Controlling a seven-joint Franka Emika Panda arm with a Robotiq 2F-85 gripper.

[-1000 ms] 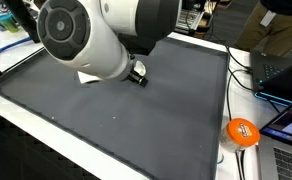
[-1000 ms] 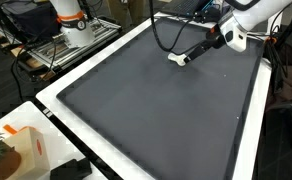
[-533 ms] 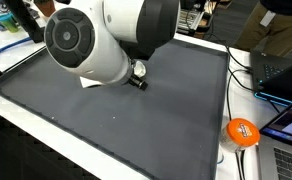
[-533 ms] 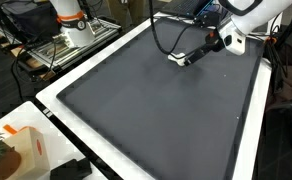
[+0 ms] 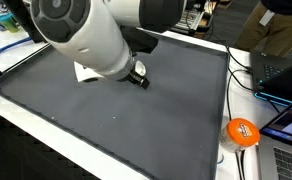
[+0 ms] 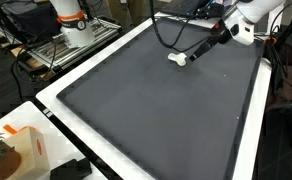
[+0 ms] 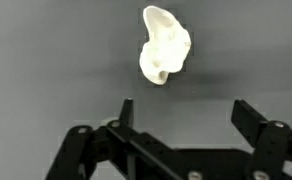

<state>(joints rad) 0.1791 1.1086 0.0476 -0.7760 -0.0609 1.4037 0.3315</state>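
Observation:
A small white crumpled lump (image 7: 164,45) lies on the dark grey mat (image 7: 46,70). In the wrist view it sits just ahead of my gripper (image 7: 186,112), a little left of the centre line. The jaws stand wide apart with only mat between them. In an exterior view the white lump (image 6: 176,59) rests beside the gripper's tip (image 6: 193,55), apart from it. In an exterior view most of the lump (image 5: 83,72) shows beside the gripper's fingers, and the gripper (image 5: 138,78) hangs low over the mat (image 5: 136,130).
A white rim (image 6: 96,62) borders the mat. An orange round object (image 5: 243,132), cables and laptops (image 5: 286,70) lie off the mat's edge. Another robot's base (image 6: 71,25) stands at the far corner, and a cardboard box (image 6: 26,150) sits at the near corner.
The arm has risen and drawn back slightly from the white lump, which stays where it lay. The jaws remain wide.

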